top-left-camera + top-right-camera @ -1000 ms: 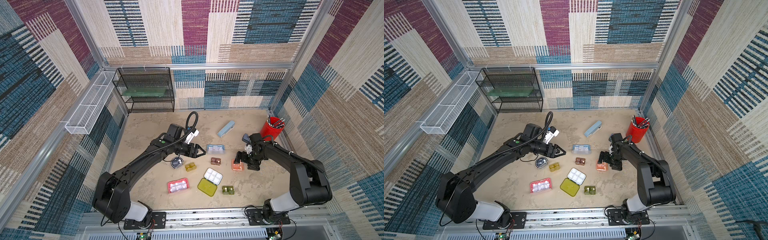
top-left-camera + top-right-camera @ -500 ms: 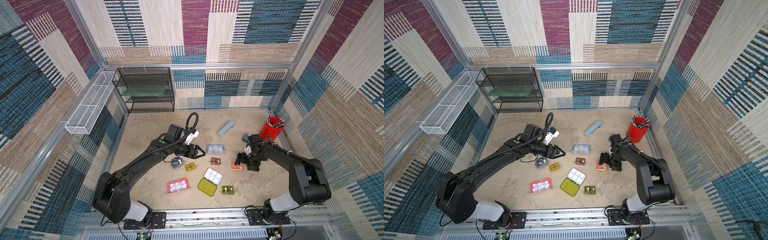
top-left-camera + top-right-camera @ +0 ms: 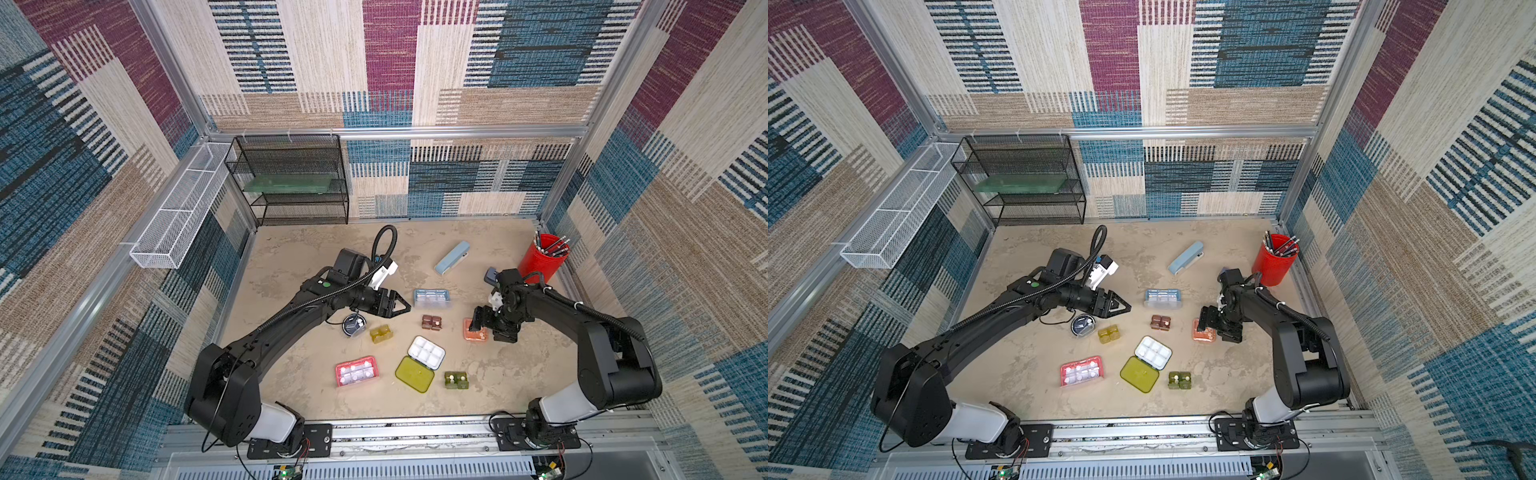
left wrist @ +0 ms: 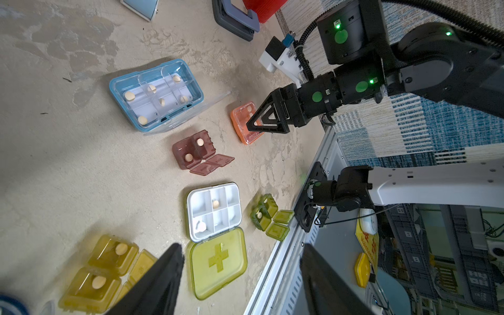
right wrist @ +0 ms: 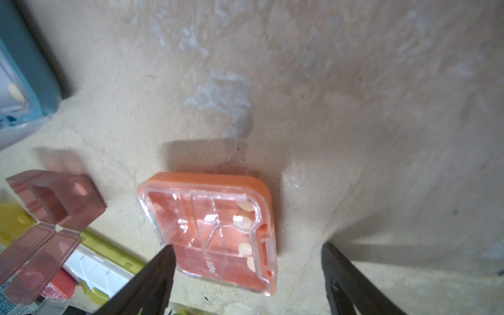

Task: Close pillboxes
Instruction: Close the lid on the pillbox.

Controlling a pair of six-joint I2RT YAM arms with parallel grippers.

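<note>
The yellow-green pillbox lies in the middle of the table. Its white tray is uncovered and its tinted lid is folded out flat toward the front edge. Nearest that edge, just right of the yellow-green pillbox's lid, sits the dark green pillbox with both small flaps open. To the left of the yellow-green pillbox, also on the front side, is the pink pillbox; whether its lid is down cannot be told.

Beyond the yellow-green pillbox to the left stands the amber pillbox with its flaps open, and farther left is the round black pillbox. Straight beyond the yellow-green pillbox is the brown pillbox, its two flaps hanging open. Beyond it to the right lies the orange pillbox, with a clear lid lying over its compartments. The right gripper hangs over this box with its jaws spread. One finger is at the box's edge, the other is over bare table, and nothing is clamped.

Farther out is the light blue pillbox, its clear lid swung aside. The left gripper hovers beyond-left of the yellow-green pillbox, jaws apart and empty. Farthest out are a pale-blue stapler and a red cup.
</note>
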